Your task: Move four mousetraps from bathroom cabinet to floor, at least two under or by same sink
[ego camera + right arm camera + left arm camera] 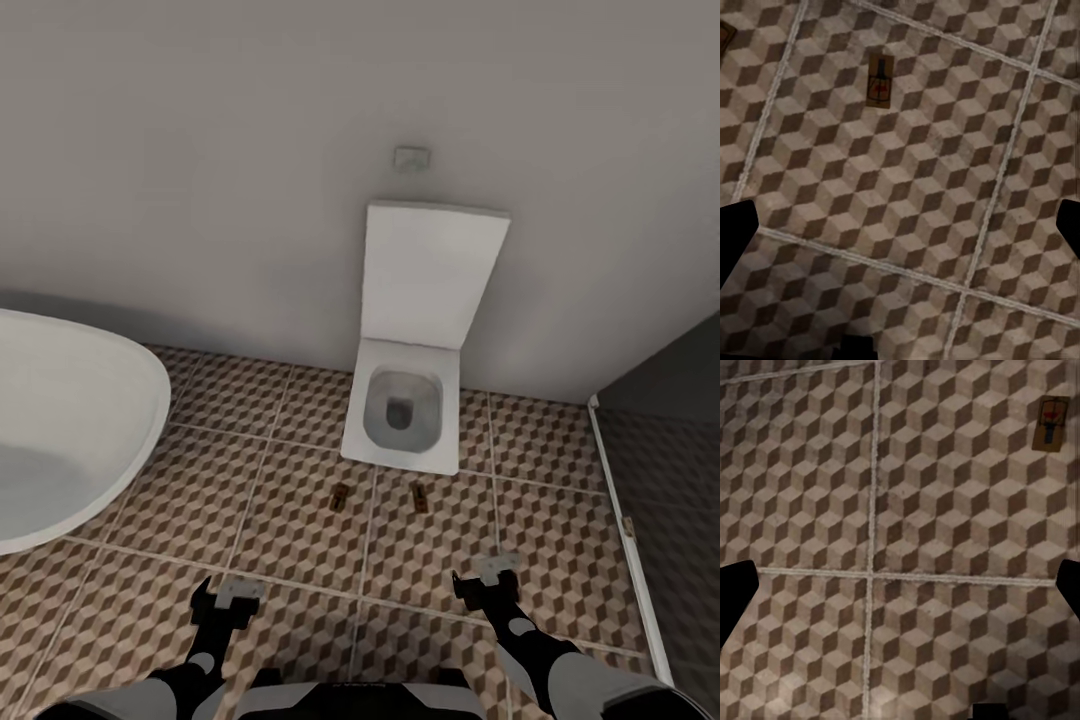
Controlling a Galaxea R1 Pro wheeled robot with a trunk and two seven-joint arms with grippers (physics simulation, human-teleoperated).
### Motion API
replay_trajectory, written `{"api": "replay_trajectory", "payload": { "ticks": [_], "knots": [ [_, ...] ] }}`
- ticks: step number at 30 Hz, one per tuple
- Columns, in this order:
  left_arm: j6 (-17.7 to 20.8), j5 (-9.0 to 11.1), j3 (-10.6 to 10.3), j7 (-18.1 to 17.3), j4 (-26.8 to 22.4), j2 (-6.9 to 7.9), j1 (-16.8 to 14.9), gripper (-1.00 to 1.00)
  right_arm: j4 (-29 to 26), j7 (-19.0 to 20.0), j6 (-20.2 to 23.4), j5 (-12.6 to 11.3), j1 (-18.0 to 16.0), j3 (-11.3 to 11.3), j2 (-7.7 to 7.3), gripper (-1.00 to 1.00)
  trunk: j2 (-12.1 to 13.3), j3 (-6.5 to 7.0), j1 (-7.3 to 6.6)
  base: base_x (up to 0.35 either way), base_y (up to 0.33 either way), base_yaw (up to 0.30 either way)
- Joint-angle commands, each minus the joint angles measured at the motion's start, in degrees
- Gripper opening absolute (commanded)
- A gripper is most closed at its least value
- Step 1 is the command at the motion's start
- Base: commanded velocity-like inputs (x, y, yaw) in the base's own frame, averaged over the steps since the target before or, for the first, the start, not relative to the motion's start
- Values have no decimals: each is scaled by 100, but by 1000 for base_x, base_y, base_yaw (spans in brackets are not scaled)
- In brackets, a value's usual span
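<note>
Both grippers hang low over the floor point(300, 500) at the near edge of the head view, left gripper point(228, 598) and right gripper point(487, 578), each with its jaws spread wide and nothing between them. In both wrist views the dark fingertips sit far out at opposite edges, bare tile between.

That floor is big square tiles printed with brown, beige and white cubes, pale grout lines crossing it. Plain grey wall behind. Dead ahead, a square white toilet point(405, 415) against the wall, lid up, a small flush plate point(411, 158) above it. Off to the left, the rounded rim of a white bathtub point(70, 420). On the right, a pale strip point(625, 520) edges the tiles, with a darker grey area beyond it.

Two traps lie flat on the tiles just in front of the toilet: left trap point(340, 496) and right trap point(421, 496), side by side, apart, each on its own side of a grout line. Tiny brown boards. The left wrist view catches one point(1051, 424): tan wood, dark metal, a red spot. The right wrist view shows the other point(879, 81), same look, with a brown corner at the frame's edge that I can't identify.
</note>
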Motion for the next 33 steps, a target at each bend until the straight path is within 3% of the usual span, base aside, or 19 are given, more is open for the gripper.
{"api": "replay_trajectory", "payload": {
  "ticks": [1,33],
  "knots": [
    [-28,0,-48,40,25,-4,-8,100,5,-20,-15,-33,-3,48,0,100,37,24,-21,0,0,-138],
    [-20,0,-48,40,25,-4,-8,100,5,-22,-15,-43,-3,55,6,100,1321,865,-724,0,0,-181]
  ]
}}
